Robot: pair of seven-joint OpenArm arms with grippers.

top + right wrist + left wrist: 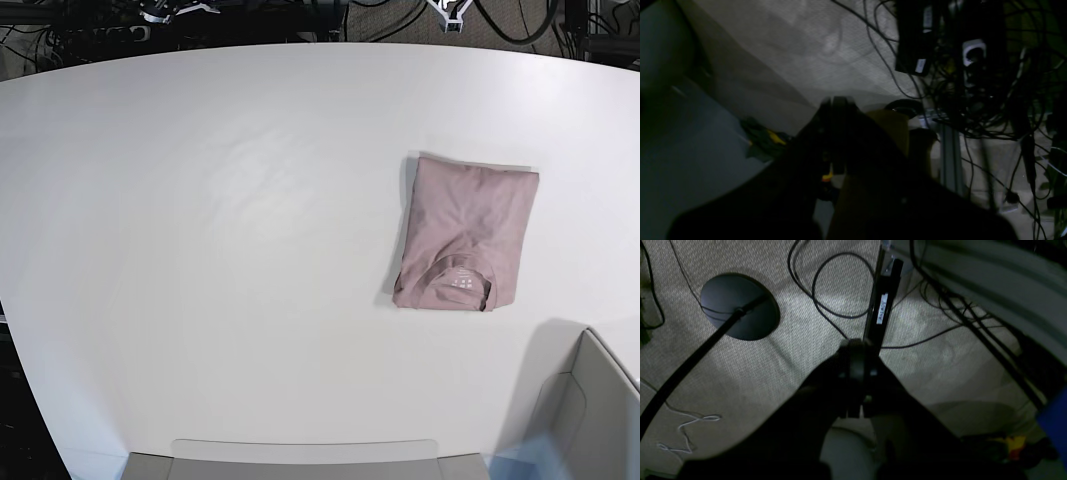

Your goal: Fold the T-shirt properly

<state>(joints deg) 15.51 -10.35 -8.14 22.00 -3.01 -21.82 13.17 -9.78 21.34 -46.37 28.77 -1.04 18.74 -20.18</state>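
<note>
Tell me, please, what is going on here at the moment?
Nothing is being handled right now. The T-shirt lies folded into a compact rectangle on the white table, collar and neck label facing up at the near end. Neither arm appears in the base view. Both wrist cameras look down at carpeted floor and cables off the table: the left gripper and the right gripper are dark silhouettes with jaws together, holding nothing. The fold looks finished.
</note>
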